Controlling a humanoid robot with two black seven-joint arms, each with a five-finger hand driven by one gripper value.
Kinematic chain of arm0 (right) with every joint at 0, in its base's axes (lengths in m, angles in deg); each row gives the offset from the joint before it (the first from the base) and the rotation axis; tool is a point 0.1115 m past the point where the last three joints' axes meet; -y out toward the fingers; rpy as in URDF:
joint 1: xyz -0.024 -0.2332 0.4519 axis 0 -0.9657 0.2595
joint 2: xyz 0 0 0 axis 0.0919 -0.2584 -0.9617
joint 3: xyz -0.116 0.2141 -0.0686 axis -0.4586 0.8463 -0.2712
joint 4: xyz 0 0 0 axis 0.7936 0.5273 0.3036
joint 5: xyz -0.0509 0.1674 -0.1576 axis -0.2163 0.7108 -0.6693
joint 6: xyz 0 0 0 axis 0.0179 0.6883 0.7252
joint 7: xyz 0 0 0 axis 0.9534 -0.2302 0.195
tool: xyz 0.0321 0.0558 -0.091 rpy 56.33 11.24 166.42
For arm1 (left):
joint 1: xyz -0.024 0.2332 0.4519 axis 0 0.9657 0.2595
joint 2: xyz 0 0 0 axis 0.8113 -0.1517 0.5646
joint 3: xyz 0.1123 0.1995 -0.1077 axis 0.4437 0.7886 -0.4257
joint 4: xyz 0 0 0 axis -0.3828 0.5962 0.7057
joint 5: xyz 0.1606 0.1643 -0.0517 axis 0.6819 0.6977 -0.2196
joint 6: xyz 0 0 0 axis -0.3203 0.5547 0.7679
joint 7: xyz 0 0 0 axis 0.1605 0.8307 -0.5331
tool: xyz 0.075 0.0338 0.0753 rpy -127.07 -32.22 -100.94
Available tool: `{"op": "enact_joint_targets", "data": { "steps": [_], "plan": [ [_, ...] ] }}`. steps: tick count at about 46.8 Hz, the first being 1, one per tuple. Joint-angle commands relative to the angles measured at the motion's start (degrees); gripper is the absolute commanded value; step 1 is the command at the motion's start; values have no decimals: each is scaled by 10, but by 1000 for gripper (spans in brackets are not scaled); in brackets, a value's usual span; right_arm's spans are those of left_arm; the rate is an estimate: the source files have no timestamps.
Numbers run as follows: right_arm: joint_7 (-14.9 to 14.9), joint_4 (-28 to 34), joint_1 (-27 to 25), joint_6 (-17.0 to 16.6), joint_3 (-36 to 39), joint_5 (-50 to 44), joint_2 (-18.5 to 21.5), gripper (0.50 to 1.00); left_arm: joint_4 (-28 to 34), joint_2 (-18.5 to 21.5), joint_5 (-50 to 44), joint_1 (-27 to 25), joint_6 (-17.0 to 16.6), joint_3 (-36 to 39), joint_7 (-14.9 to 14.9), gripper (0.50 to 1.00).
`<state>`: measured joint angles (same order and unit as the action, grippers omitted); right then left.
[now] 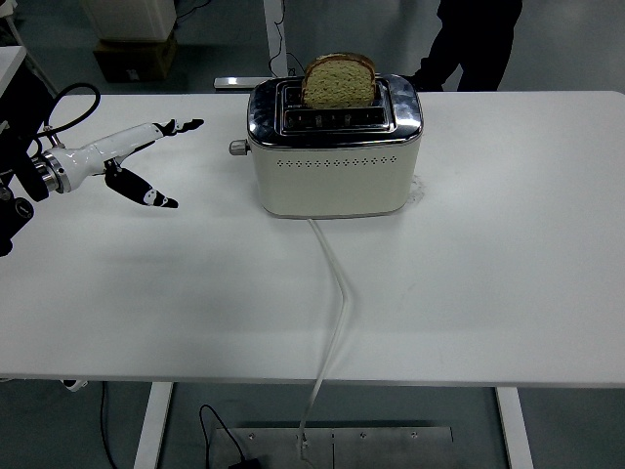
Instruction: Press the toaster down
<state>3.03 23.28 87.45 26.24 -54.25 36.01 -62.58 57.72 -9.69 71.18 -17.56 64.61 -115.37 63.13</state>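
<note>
One camera looked from high on the robot's side, facing forward and down toward twelve o'clock, the white table (pixel 508 293) filling the frame.

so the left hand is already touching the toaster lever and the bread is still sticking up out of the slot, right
Not quite. The head view shows the left hand open over the table, clearly apart from the toaster and short of the lever on its left end. The rest holds: the bread is still sticking up out of the slot.

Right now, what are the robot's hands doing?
Left hand: open, fingers spread, holding nothing, left of the toaster.
Right hand: not in view.
</note>
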Motion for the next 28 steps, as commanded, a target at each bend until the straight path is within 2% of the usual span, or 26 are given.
{"op": "enact_joint_targets", "data": {
  "steps": [1,28],
  "plan": [
    [0,1,0,0,0,0,0,998,0,-1,0,0,-6,8,0,1000],
    [0,0,0,0,0,0,0,998,0,-18,0,-4,-8,21,0,1000]
  ]
}}
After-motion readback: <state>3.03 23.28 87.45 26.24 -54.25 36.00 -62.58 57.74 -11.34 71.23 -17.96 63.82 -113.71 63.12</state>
